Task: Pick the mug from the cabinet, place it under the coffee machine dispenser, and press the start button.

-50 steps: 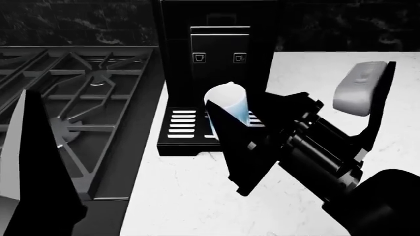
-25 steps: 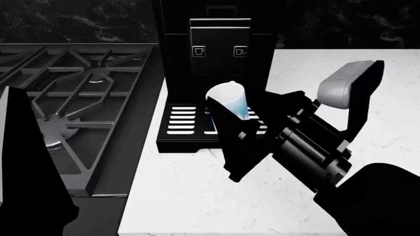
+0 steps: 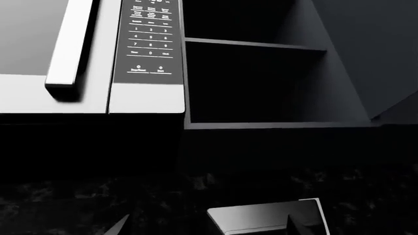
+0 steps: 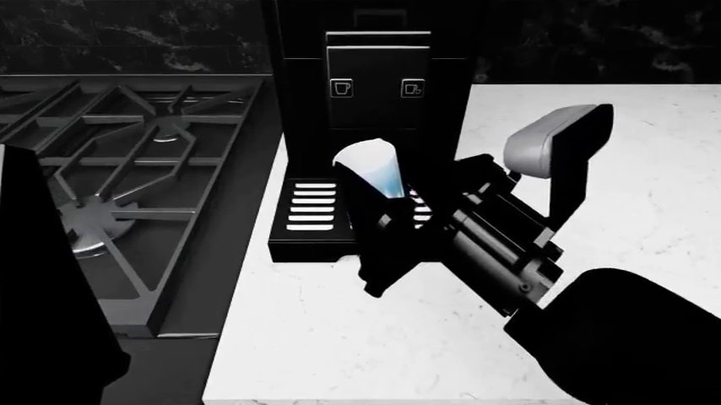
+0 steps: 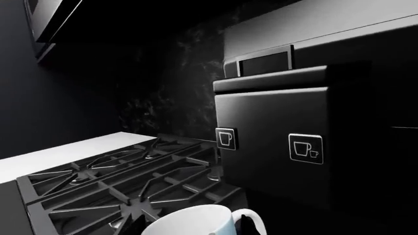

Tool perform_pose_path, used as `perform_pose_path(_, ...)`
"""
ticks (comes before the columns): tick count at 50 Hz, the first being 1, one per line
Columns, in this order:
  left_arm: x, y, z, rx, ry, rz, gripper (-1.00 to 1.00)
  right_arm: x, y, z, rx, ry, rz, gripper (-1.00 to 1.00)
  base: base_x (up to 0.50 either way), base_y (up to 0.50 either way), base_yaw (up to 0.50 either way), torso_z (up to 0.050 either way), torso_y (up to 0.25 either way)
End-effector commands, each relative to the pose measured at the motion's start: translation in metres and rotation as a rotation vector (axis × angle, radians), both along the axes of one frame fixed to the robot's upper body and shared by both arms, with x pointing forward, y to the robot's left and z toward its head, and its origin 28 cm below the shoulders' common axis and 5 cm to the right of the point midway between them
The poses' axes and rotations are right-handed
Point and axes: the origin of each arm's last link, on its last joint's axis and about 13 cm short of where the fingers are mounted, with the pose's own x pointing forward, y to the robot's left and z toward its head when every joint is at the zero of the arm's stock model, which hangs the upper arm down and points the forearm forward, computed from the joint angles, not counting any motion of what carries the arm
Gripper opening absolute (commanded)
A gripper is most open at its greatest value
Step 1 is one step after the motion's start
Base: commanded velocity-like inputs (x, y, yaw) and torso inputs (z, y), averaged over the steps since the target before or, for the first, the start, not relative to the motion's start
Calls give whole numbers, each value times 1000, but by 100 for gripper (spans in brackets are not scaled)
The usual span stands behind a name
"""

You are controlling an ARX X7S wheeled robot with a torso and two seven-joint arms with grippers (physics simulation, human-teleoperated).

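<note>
The mug [image 4: 369, 169] is sitting in the right tool [image 4: 381, 221], which is pinching it low on its body, and it is hanging over the slotted drip tray [image 4: 313, 208] in front of the coffee machine [image 4: 372, 76]. It is leaning, with its open mouth pointing up and a little toward the stove [image 4: 135, 160], so its long axis is not upright. The dispenser [image 4: 377, 89] is lying behind and above the mug, and I judge the mug must go further in and stand straight before it is let go. The mug is looking white, tapered, with a white inside and a bluish outer side; in the right wrist view its rim, handle and part of its side are showing, below two cup-icon buttons [image 5: 305, 148]. The right arm is the nearer one. The left tool is not showing clearly, so I cannot tell its state.
</note>
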Motion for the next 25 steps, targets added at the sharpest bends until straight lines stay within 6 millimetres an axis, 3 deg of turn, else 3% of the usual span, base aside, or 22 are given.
perform_pose_path(1, 0, 0, 0, -2, -1, -1, 100, 11, 12, 1, 9, -12, 8, -100, 0, 0, 0, 0, 0)
perform_pose_path(25, -1, 0, 0, -5, -2, -1, 100, 9, 7, -5, 13, -9, -59, -100, 0, 0, 0, 0, 0)
